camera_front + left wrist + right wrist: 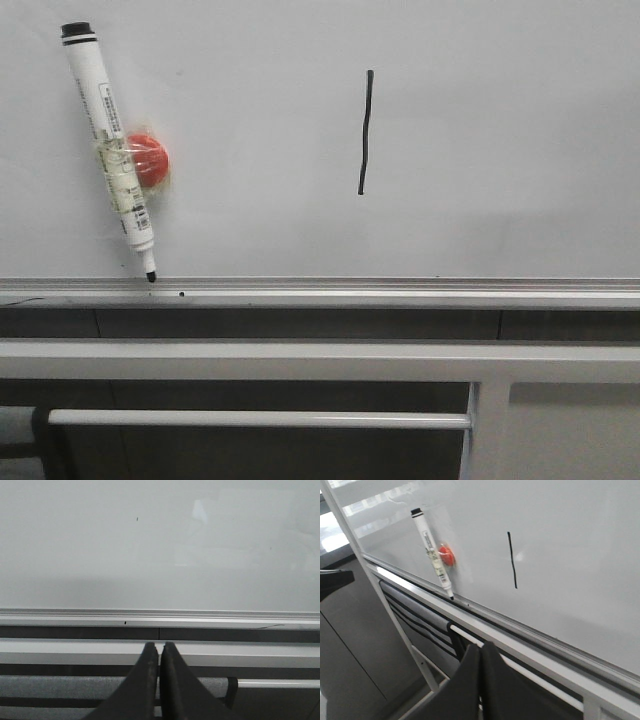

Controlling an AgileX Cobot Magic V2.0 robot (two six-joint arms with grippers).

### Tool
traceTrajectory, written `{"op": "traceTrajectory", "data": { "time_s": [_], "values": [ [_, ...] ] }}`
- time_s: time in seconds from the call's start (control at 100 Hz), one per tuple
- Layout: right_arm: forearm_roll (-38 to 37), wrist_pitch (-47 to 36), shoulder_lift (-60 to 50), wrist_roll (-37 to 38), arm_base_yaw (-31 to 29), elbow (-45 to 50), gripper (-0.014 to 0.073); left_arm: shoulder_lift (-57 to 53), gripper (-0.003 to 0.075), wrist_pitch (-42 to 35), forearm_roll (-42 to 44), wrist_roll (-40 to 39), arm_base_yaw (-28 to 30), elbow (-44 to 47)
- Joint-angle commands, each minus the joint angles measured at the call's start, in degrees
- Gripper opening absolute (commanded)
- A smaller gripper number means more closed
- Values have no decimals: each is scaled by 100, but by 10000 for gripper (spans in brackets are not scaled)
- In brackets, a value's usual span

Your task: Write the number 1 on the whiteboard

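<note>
Both grippers, left gripper (159,652) and right gripper (480,652), are closed on nothing, held away from the whiteboard (500,120). Beyond the right gripper stands the number 1 (365,132), the marker pen (108,150) taped to a red magnet (150,160) beside it.

One whiteboard (500,150), one marker pen (108,150), one red magnet (150,160), one number 1 (365,132)
</note>
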Motion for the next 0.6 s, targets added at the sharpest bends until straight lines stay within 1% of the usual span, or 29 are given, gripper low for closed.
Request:
{"op": "traceTrajectory", "data": {
  "time_s": [0.0, 0.06, 0.13, 0.14, 0.15, 0.26, 0.42, 0.49, 0.59],
  "values": [
    [-302, -245, -33, 240, -346, -52, -64, -139, -20, -366, -56, -4, 26, 35],
    [-314, -257, -175, 229, -694, 135, -64, -139, -20, -366, -56, -4, 26, 35],
    [-365, -270, -379, 182, -1196, 398, -64, -139, -20, -366, -56, -4, 26, 35],
    [-378, -258, -423, 182, -1356, 452, -64, -139, -20, -366, -56, -4, 26, 35],
    [-378, -258, -444, 182, -1356, 479, -64, -139, -20, -366, -56, -4, 26, 35],
    [-365, -247, -792, 182, -2197, 884, -64, -139, -20, -366, -56, -4, 26, 35],
    [-375, -209, -1308, 175, -3277, 1184, -64, -139, -20, -366, -56, -4, 26, 35],
    [-449, -8, -1431, 131, -3622, 1244, -64, -139, -20, -366, -56, -4, 26, 35],
    [-824, 633, -1642, 128, -3919, 1244, -64, -139, -20, -366, -56, -4, 26, 35]
  ]
}}
